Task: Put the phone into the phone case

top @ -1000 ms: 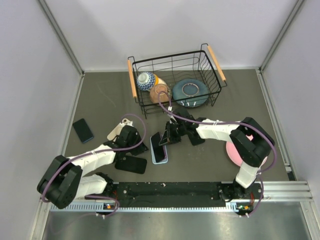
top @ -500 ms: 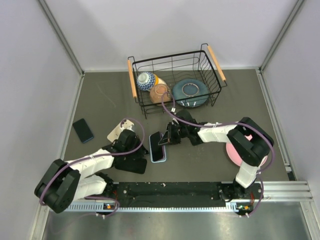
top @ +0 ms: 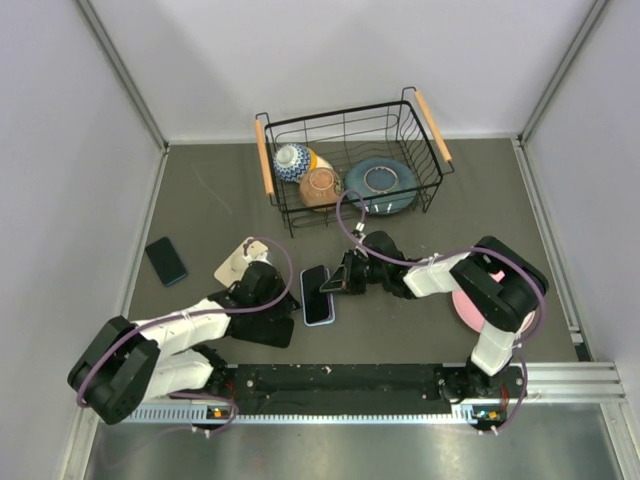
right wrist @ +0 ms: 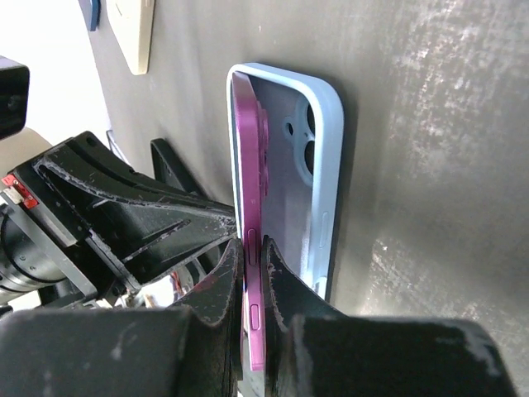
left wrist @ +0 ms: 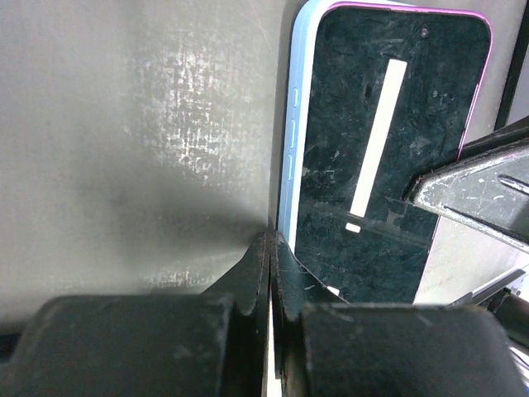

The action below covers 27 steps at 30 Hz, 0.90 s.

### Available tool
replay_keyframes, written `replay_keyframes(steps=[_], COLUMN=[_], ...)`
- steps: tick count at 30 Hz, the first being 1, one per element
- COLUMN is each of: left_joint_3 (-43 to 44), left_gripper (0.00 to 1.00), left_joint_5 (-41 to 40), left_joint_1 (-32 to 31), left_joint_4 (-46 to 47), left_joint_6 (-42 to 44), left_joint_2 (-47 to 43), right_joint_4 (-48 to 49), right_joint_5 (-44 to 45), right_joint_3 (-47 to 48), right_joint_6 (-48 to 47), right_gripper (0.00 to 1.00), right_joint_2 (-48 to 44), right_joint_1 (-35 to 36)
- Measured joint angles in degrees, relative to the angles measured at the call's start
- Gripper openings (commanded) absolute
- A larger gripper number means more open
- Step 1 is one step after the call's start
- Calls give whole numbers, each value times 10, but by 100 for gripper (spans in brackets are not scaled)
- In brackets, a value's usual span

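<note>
Lowered phone leans edge-on into case, right gripper pinching it.

The top external camera sat above and behind both arms. It faced down on the whole table from well away, with the arm bases at the bottom edge.

The left wrist camera looked along the left gripper, low and very near, onto the screen of the phone and the rim of the phone case.

The right wrist camera looked along the right gripper, equally near, at the phone edge-on.

All three views shared the phone and phone case. Each wrist view also caught the opposite gripper.
</note>
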Motion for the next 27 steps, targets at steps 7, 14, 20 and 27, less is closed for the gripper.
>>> replay_keyframes(steps=[7,14,20,27], left_joint_3=[0,0,19,68], left_gripper=[0,0,11,35], left_joint_5=[-23,-30,-55,-88], left_joint_1=[-19,-35,-40,-39], left_joint_4=[1,-23,-90,-121], left_joint_6=[-9,-22,-10,24], left_joint_2=[-1,-24,-82,-101], right_joint_4=[30,-40,-153,-213], right_joint_5=[8,28,60,89], right_joint_3=[-17,-17,-14,-11], right_joint_6=[15,1,-28,-61], right_gripper=[3,30,53,68], right_joint_2=[0,-32,-100,-154], right_joint_1=[0,7,11,11])
